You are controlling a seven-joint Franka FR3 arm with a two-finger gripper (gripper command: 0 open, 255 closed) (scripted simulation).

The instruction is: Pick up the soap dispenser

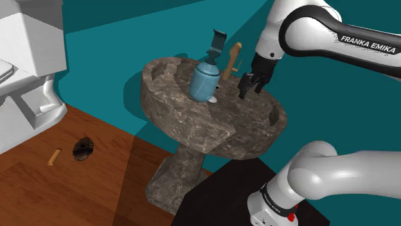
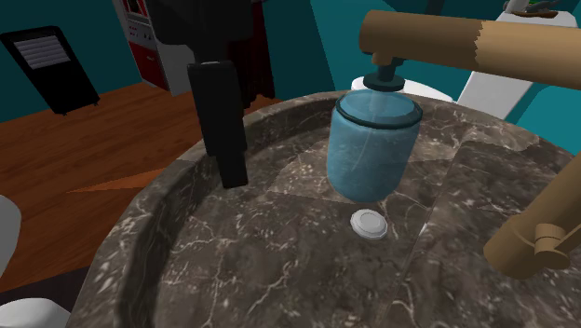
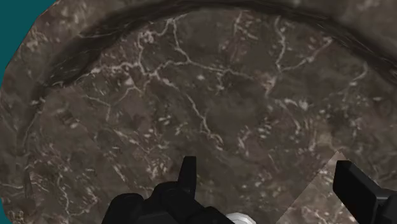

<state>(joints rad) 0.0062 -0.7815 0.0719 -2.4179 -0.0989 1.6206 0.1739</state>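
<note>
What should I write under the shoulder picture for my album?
Black gripper, open, hangs over a dark marbled sink beside a blue soap dispenser.

A dark veined stone sink (image 1: 193,125) stands on a pedestal (image 1: 172,178) against a teal wall (image 1: 109,70). Its basin is shallow, with a raised rim. A white round drain (image 2: 369,224) lies flat in the basin floor. A tan tap (image 1: 232,56) rises at the back rim; in the second exterior view its spout (image 2: 438,39) reaches across the top, and a tan handle (image 2: 540,233) shows at the right edge. A white toilet (image 1: 26,70) stands at the shoulder view's left. On the wood floor (image 1: 109,186) near it lie two small things, close together but apart: a tan peg (image 1: 54,156) and a dark lump (image 1: 83,149) (too small to name). Beyond the sink stands a black slatted panel (image 2: 51,61).
</note>
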